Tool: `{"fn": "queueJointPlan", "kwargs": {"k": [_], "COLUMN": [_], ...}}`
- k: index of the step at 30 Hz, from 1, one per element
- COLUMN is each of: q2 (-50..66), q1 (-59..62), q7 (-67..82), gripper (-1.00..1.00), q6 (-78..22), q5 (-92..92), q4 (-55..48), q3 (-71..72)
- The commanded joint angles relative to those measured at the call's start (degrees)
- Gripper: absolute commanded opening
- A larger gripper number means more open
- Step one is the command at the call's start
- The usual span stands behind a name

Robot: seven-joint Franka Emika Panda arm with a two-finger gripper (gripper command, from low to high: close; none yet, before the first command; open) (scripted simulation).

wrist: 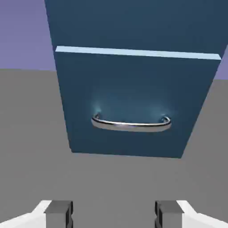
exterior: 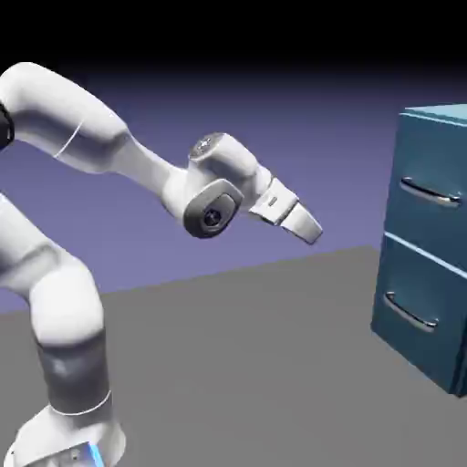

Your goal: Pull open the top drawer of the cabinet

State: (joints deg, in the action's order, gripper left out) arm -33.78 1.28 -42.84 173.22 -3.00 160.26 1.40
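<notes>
The teal-blue cabinet (exterior: 444,115) stands at the exterior view's right edge. Its top drawer (exterior: 429,160) is flush with the front, and its silver bar handle (exterior: 429,193) runs across it. My gripper (exterior: 312,232) hangs in the air well to the left of the cabinet, angled down toward it and touching nothing. In the hand view the gripper (wrist: 113,216) is open, with only floor between its grey fingertips (wrist: 58,213). That view shows just the lower part of the top drawer (wrist: 133,24), above a pale seam; its handle is out of frame there.
The lower drawer (wrist: 129,89) fills the middle of the hand view, shut, with its silver handle (wrist: 131,125). In the exterior view this handle (exterior: 409,313) sits low on the cabinet. Grey floor (exterior: 255,365) lies between the arm's base and the cabinet.
</notes>
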Motion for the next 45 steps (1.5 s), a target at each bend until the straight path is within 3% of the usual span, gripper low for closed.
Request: {"fn": "queueJointPlan", "kwargs": {"k": [1,45], "q2": [-0.9,-41.9], "q1": [1.6,73.6], "q7": [-0.3,-14.1], "gripper": [0.00,0.00], "q6": [-0.7,-29.3], "q5": [-2.5,-112.1], "q4": [-0.6,-27.7], "q3": [1.2,52.2]}}
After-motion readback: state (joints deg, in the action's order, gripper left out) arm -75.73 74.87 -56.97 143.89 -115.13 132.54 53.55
